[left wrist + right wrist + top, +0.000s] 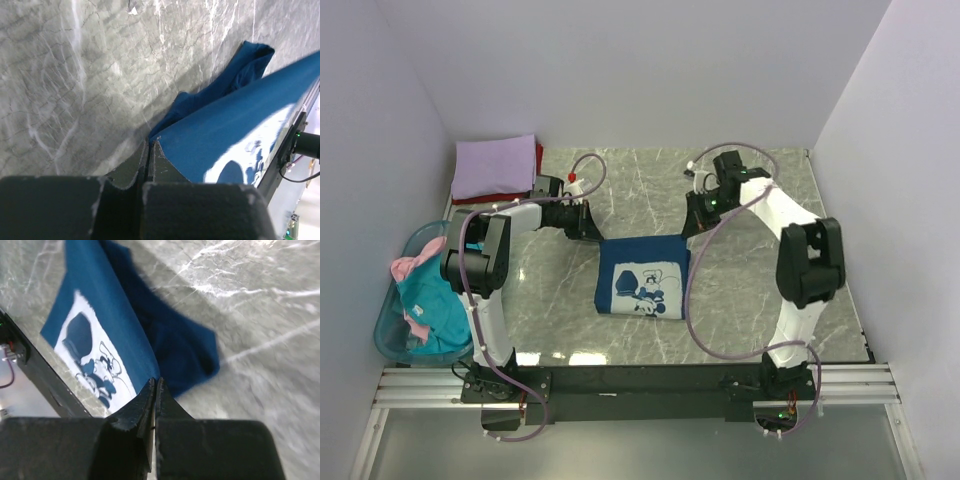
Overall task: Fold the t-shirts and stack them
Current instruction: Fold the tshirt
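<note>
Top external view: dark blue t-shirt [642, 275] w/ a white printed cartoon picture lies folded into a rough rectangle mid-desk, print side up, on the grey marble-look desk [750, 300].

L arm: elbow bent out well left of the shirt, forearm reaching across to the shirt's far-left corner. Left tool [588, 230] is low at that corner. Left wrist view: left tool [150, 146] has its fingers pressed together, pinching the blue cloth edge. The cloth slopes away from the tips, w/ a darker fold tucked beneath it.

R arm: elbow raised right of the shirt, forearm angled to beyond the shirt's far edge, wrist tipped down. Right tool [691, 228] is at the shirt's far-right corner. Right wrist view: right tool [155, 382] has its fingers closed tight on the fold edge, beside the white print. A dark sleeve piece sticks out flat on the desk next to it.

Far left of the shirt, at the desk's back corner: folded lavender t-shirt [495, 165] on top of a red t-shirt [538, 158]. Near left of the shirt, off the desk edge: translucent blue plastic basket [382, 340] holding a teal t-shirt [432, 310] and a pink t-shirt [405, 268], both crumpled.
</note>
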Controlling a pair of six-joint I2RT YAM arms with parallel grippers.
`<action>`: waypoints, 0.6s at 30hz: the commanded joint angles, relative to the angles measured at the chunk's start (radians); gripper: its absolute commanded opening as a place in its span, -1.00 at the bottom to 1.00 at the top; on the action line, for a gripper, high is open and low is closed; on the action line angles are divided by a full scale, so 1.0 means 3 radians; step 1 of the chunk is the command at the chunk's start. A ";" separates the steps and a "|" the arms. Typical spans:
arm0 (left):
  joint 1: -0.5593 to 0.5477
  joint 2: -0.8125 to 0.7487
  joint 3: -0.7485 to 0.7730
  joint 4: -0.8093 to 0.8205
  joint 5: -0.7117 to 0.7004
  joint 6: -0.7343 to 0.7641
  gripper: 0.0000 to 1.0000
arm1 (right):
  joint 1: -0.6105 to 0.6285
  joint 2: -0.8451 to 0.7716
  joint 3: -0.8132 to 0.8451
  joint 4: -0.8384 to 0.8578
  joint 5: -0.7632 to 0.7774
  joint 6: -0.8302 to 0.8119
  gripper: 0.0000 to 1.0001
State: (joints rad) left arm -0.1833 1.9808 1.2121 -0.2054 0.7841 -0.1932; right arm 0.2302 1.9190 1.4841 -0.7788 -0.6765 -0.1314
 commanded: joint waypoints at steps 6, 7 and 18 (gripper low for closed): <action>0.0003 0.0080 0.0239 0.0066 -0.0216 0.0128 -0.99 | -0.0302 -0.0251 -0.0304 0.0059 0.0373 -0.0263 -1.00; 0.0008 0.0101 0.0265 0.0066 -0.0221 0.0112 -0.99 | -0.0302 -0.0210 -0.0314 0.0115 0.0394 -0.0252 -1.00; 0.0100 0.0356 0.0510 0.0056 -0.0394 0.0092 -0.99 | -0.0312 0.0388 0.0054 0.0530 0.0343 -0.0022 -1.00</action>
State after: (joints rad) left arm -0.1883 2.0609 1.3045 -0.1974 0.7326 -0.1867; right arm 0.1520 2.0323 1.4479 -0.6727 -0.6128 -0.1539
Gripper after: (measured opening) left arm 0.015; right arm 0.010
